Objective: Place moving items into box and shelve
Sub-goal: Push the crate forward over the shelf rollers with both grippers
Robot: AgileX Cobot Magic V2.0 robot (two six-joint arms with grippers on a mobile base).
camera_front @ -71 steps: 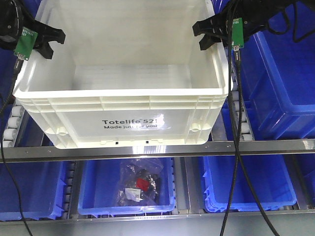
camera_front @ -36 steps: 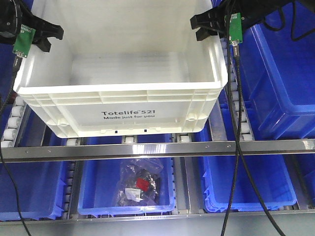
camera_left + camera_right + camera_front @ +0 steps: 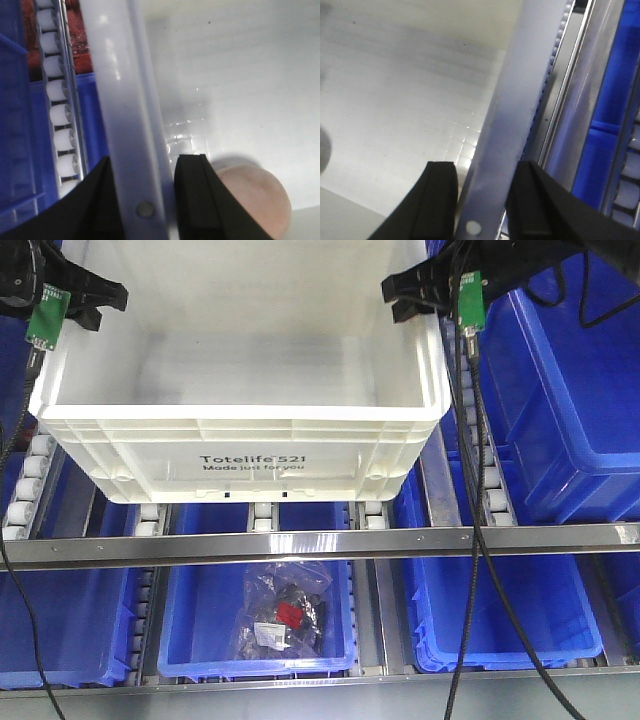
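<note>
Left gripper [image 3: 88, 302] – jaws clamped on the left rim of the box [image 3: 240, 430], which sits on the roller shelf [image 3: 300, 540]; pale ball [image 3: 255, 200] lies inside; right gripper [image 3: 412, 295] – jaws clamped on the right rim.

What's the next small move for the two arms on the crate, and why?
Probably keep pushing the white crate further back along the rollers. Both the left gripper and right gripper clamp its side rims, and its front edge sits just past the shelf rail. The beige-pink ball lies inside.
</note>
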